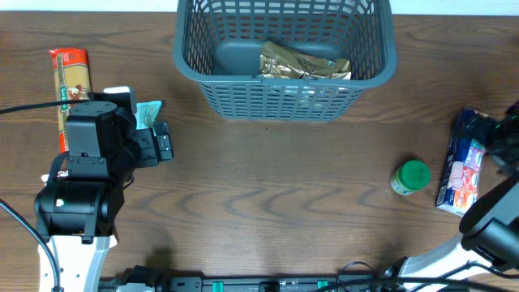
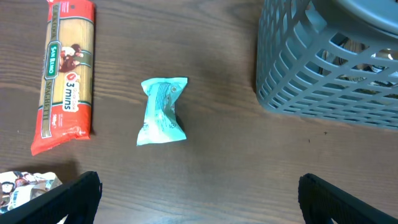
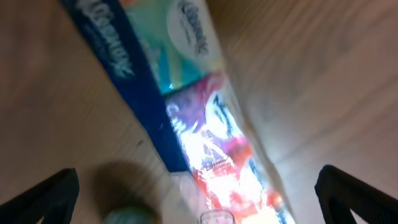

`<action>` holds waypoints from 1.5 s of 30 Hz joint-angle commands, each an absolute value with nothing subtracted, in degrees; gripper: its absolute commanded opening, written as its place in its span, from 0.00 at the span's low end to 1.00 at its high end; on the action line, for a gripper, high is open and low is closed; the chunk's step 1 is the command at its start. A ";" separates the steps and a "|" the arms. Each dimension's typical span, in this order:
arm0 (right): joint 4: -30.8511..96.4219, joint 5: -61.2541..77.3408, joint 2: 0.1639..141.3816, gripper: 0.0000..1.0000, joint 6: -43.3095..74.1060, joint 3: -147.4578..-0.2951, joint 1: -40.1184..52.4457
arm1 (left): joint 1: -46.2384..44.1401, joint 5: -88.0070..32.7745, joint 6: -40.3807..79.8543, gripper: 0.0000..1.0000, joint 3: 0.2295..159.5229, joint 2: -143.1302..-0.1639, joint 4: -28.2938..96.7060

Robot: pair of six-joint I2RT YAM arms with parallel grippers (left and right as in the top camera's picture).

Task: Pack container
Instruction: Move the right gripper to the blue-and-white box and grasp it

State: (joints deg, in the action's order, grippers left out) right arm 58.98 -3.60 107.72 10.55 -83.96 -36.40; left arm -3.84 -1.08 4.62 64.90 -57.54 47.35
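Observation:
The dark grey-blue slotted basket (image 1: 284, 89) stands at the back middle of the table with a gold-brown packet (image 1: 304, 63) inside; its wall shows in the left wrist view (image 2: 323, 81). My left gripper (image 1: 154, 136) is open and empty (image 2: 199, 205), high above the table and well away from a small teal packet (image 2: 163, 112) (image 1: 149, 113). A red-orange spaghetti packet (image 2: 65, 74) (image 1: 71, 85) lies left of it. My right gripper (image 1: 493, 142) is open (image 3: 199, 208) over a blue, teal and red tissue pack (image 3: 186, 93) (image 1: 461, 166), fingers either side and apart from it. The right wrist view is blurred.
A jar with a green lid (image 1: 411, 177) stands left of the tissue pack; it shows blurred in the right wrist view (image 3: 127, 214). A white printed packet (image 2: 25, 185) lies by the left finger. Bare wood lies between the arms.

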 commanded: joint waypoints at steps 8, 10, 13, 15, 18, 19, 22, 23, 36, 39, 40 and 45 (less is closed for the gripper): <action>41.98 -2.68 107.68 0.99 4.21 -68.25 -36.34 | -3.55 -0.43 4.10 0.98 66.04 -57.56 47.33; 39.86 -2.26 107.70 0.99 2.55 -66.48 -36.34 | -3.55 -0.43 4.10 0.98 66.04 -57.56 47.33; 36.42 -0.54 107.70 0.99 0.23 -63.90 -36.34 | -3.55 -0.43 4.10 0.98 66.04 -57.56 47.33; 34.81 -0.58 107.70 0.99 0.12 -62.46 -36.34 | -3.55 -0.43 4.10 0.99 66.04 -57.56 47.33; 33.17 -0.54 107.70 0.97 0.14 -60.84 -36.34 | -3.55 -0.43 4.10 0.98 66.04 -57.56 47.35; 32.82 -0.54 107.70 0.93 0.14 -60.40 -36.34 | -3.55 -0.43 4.12 0.98 66.04 -57.56 47.35; 32.42 -0.30 107.70 0.68 0.14 -59.96 -36.34 | -3.55 -0.43 4.10 0.98 66.04 -57.56 47.33; 32.38 0.05 107.70 0.62 0.16 -59.96 -36.34 | -3.55 -0.43 4.12 0.98 66.04 -57.56 47.33; 32.36 3.97 106.78 0.01 0.34 -61.63 -35.99 | -3.55 -0.43 4.12 0.98 66.04 -57.56 47.33; 34.72 4.97 104.53 0.01 0.23 -65.28 -34.98 | -3.55 -0.43 4.10 0.98 66.04 -57.54 47.33; 35.77 4.97 103.59 0.01 0.10 -66.83 -34.44 | -3.55 -0.43 4.12 0.98 66.04 -57.56 47.33; 43.99 4.95 97.65 0.01 -2.83 -79.42 -30.06 | -3.55 -0.43 4.12 0.98 66.04 -57.56 47.33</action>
State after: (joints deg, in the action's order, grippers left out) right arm 42.72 3.07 104.20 -0.40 -70.59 -33.01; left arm -3.84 -1.08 4.47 64.90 -57.54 47.37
